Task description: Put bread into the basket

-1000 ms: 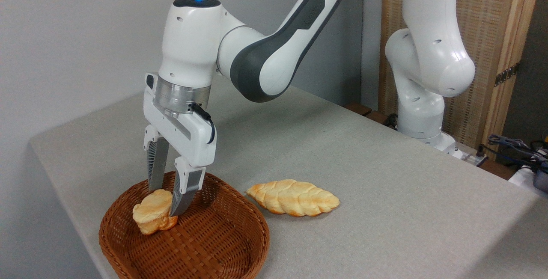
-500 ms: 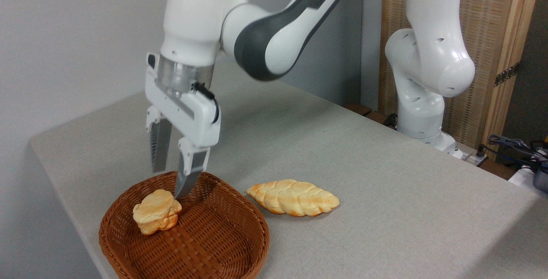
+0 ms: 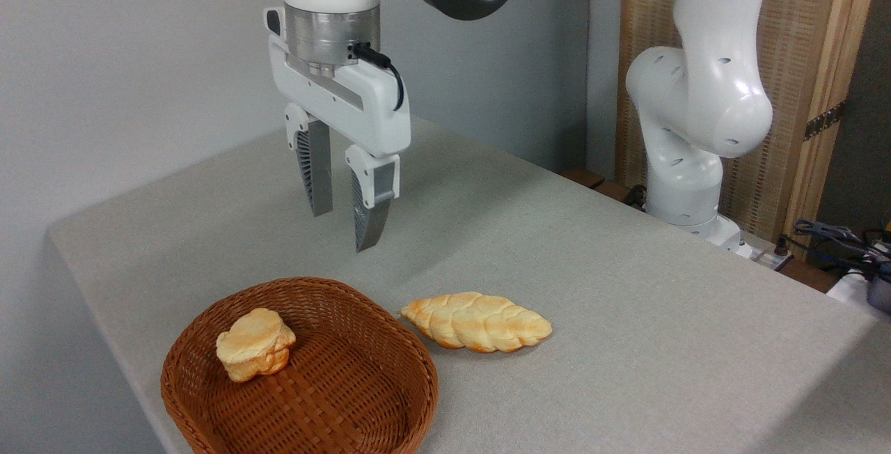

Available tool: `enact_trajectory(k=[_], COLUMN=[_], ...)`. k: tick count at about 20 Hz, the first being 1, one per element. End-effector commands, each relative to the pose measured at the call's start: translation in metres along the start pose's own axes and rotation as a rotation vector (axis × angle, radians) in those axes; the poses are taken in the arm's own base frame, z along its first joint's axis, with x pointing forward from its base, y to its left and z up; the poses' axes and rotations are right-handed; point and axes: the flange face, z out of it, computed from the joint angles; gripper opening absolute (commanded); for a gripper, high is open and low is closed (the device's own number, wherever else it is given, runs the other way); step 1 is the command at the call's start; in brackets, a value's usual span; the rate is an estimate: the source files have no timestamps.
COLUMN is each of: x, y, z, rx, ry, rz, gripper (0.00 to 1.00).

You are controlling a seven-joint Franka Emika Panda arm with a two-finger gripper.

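Bread (image 3: 254,344) inside basket (image 3: 362,405), empty parted pincer (image 3: 344,230) above, braided loaf (image 3: 477,322) beside.

No writing, label, brand, number or sign can be read anywhere in the view, neither on the robot arm (image 3: 696,92) nor on the gripper (image 3: 344,223), the basket (image 3: 390,342) or the desk (image 3: 626,301).

Grey table (image 3: 626,315) bears basket (image 3: 390,356) and, apparently touching, braided loaf (image 3: 477,322).
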Motion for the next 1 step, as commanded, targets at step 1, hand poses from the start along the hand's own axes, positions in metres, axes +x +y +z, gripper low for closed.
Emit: enact_trajectory(k=[1], x=[-0.0022], y=[-0.0064], z=[0.0016], rx=[-0.002], ry=[-0.028], rz=[-0.024], gripper=[1.00])
